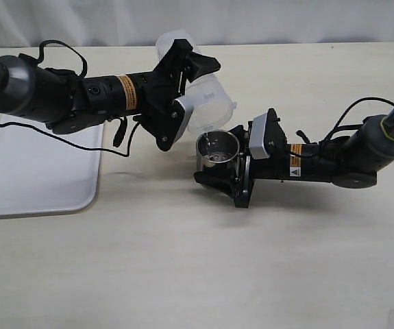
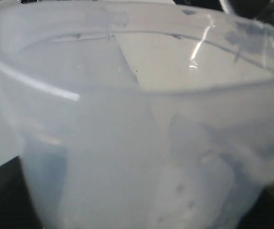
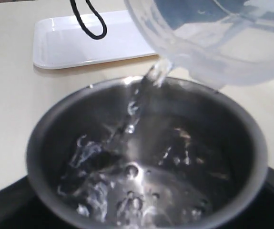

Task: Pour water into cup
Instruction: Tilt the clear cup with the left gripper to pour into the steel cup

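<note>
At centre frame we are tilting the plastic container, clenched in our left gripper, so its lip is hanging over the cup; our right gripper is grasping that cup, likely to steady it. The water is streaming in and pooling inside. We are counting one cup, one container, one tray at left.

White tray flat on beige table, left side.
</note>
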`<action>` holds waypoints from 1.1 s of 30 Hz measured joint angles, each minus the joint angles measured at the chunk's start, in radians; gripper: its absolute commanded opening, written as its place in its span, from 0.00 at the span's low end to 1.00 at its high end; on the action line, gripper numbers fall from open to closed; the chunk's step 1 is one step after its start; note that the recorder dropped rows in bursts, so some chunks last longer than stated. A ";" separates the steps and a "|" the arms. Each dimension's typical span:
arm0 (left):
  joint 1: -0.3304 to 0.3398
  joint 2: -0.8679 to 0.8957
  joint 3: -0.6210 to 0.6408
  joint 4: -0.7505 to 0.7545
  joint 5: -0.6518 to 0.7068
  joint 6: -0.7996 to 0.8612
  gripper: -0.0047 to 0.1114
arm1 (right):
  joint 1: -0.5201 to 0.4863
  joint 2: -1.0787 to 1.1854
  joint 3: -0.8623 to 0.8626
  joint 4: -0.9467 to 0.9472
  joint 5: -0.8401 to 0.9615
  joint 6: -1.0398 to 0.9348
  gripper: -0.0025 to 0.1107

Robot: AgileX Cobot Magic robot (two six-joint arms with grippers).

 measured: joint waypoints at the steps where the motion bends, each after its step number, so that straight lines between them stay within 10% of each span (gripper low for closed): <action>1: 0.000 0.000 0.000 0.000 -0.002 0.001 0.04 | 0.000 0.000 0.000 0.000 0.000 0.000 0.06; 33: 0.000 0.000 0.000 0.000 -0.010 0.025 0.04 | 0.000 0.000 0.000 0.000 0.000 0.000 0.06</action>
